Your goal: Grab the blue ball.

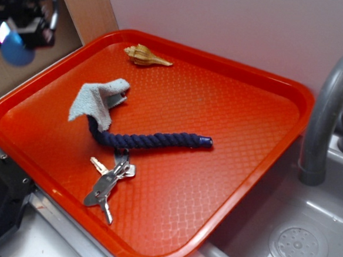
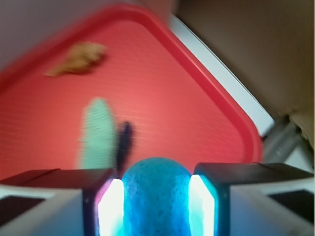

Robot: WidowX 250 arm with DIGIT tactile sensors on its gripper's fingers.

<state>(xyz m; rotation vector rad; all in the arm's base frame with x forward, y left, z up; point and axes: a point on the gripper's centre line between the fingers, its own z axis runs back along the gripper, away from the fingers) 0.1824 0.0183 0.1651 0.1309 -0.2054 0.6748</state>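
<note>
Small light-blue dimpled ball [image 2: 156, 196]: pinched between tool [image 2: 156, 206] pads, raised far-left above red plastic tray [image 1: 269, 82]. Grasp apparently complete; next, keep the hold.

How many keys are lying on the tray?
3 show, bunched on one ring at the near left of the tray, just below the rope. More may be hidden underneath.
</note>
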